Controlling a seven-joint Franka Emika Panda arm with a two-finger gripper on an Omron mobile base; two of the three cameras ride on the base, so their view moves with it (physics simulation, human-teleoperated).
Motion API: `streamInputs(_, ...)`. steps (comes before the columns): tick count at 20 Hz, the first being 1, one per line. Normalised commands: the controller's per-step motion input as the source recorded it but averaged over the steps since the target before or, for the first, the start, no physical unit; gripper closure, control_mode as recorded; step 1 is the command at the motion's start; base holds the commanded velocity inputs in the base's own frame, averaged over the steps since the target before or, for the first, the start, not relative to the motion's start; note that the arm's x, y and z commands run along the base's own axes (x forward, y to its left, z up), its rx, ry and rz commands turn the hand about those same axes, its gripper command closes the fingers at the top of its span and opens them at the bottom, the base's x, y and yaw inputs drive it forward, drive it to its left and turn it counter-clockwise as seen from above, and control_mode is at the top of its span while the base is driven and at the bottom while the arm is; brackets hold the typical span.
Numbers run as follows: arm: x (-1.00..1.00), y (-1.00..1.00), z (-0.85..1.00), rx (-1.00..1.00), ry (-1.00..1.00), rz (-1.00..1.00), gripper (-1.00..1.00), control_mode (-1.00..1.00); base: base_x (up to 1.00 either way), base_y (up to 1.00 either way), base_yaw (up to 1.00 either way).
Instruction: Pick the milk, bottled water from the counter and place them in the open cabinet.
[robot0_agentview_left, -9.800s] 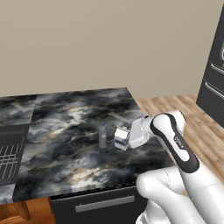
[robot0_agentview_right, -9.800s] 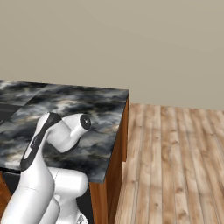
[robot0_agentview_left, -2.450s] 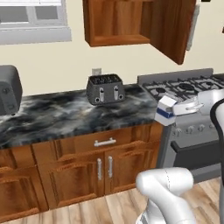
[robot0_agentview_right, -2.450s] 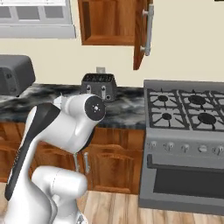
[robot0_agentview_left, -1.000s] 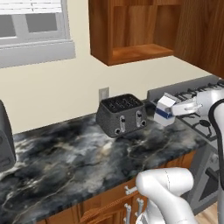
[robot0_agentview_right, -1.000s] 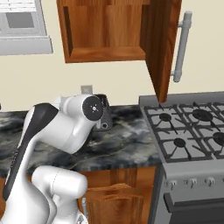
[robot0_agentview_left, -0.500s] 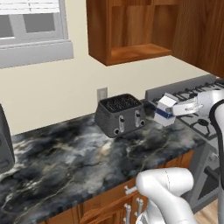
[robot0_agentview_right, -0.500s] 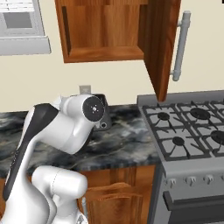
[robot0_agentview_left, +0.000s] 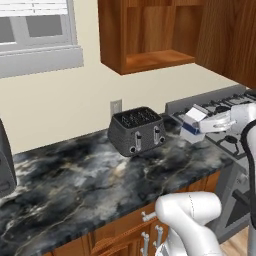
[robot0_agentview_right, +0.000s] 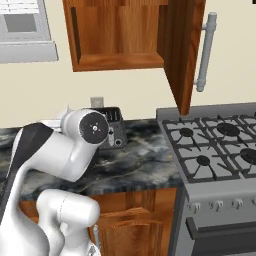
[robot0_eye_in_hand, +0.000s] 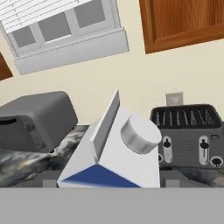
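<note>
You have the milk (robot0_agentview_left: 192, 124) clenched in the gripper (robot0_agentview_left: 200, 126), carried in the air above the right end of the counter (robot0_agentview_left: 90, 180), just beside the toaster (robot0_agentview_left: 137, 131) and near the stove (robot0_agentview_right: 220, 145). The open cabinet (robot0_agentview_left: 150, 35) hangs above and behind it. Judge the carton as light and thin-walled: squeeze hard and the sides may buckle. Its smooth faces could slip, so keep your hold on the body below the gable and cap (robot0_eye_in_hand: 140, 133), and set it down flat on the cabinet shelf.

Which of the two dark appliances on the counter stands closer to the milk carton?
The slotted toaster, beside the milk; the other grey appliance stands farther off, under the window.
</note>
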Motion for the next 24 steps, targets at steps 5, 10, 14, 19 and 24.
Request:
streamInputs(5, -0.05, 0.00, 0.44, -0.10, 0.00, -0.18, 1.00, -1.00, 0.00, 0.00, 0.00)
streamInputs(10, 0.00, 0.00, 0.49, -0.12, 0.00, -0.16, 1.00, -1.00, 0.00, 0.00, 0.00)
streamInputs(14, 0.00, -0.01, 0.45, -0.10, 0.00, -0.12, 1.00, -1.00, 0.00, 0.00, 0.00)
streamInputs(19, 0.00, -0.11, 0.36, -0.05, -0.01, -0.06, 1.00, -1.00, 0.00, 0.00, 0.00)
streamInputs(24, 0.01, -0.06, 0.27, -0.03, -0.02, 0.00, 1.00, -1.00, 0.00, 0.00, 0.00)
